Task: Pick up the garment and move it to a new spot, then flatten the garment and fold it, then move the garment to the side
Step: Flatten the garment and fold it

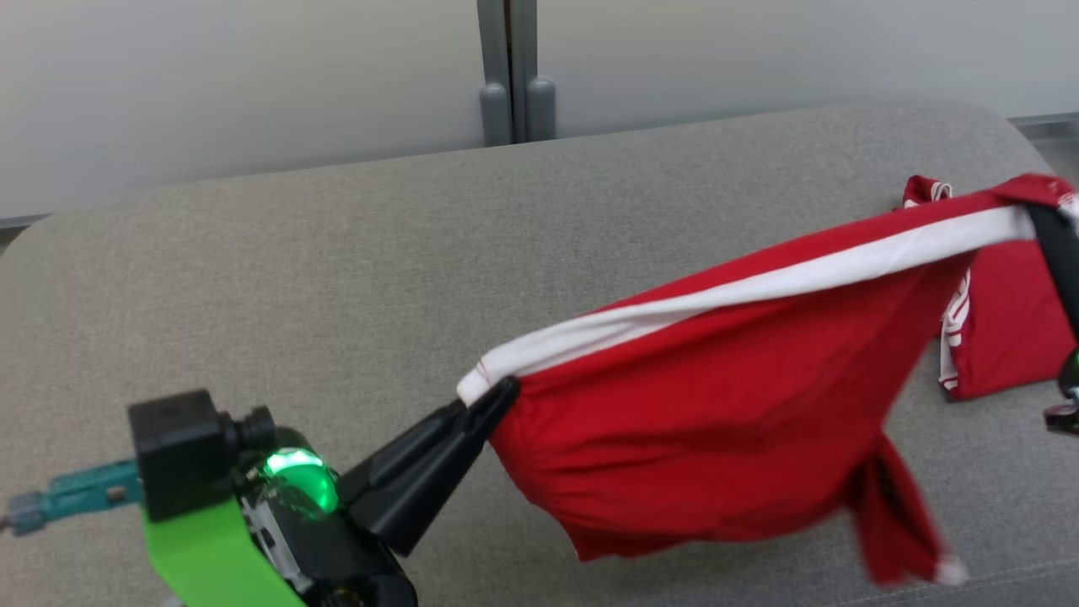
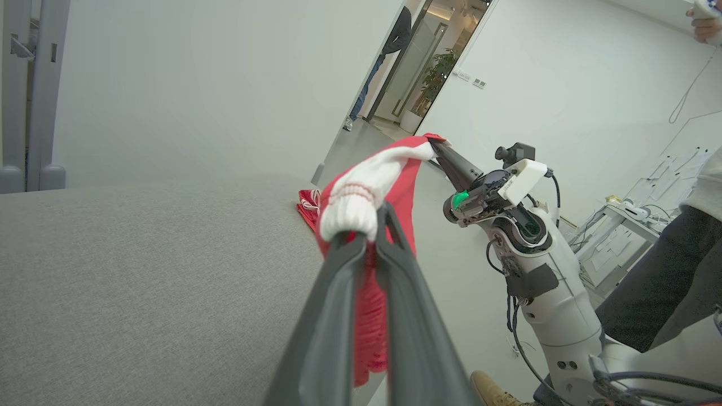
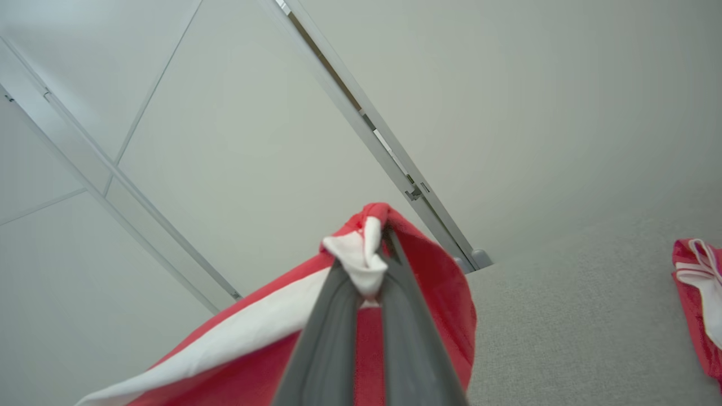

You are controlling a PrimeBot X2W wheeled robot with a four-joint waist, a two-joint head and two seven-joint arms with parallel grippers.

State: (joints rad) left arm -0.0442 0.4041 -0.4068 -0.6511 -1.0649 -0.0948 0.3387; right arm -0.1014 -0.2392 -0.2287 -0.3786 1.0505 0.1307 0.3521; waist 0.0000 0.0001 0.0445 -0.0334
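A pale wall stands behind the grey fabric-covered table [image 1: 337, 253]. My left hand [image 1: 497, 394] is pinched tight on one end of the white band [image 1: 759, 287] of the red soft knit garment [image 1: 716, 396], and my right hand [image 1: 1035, 221] grips the other end. The cloth sags between my hands, over the table. It looks light, limp and stretchy. I judge the thicker band the surest hold, since the thin body would likely bunch and slip.
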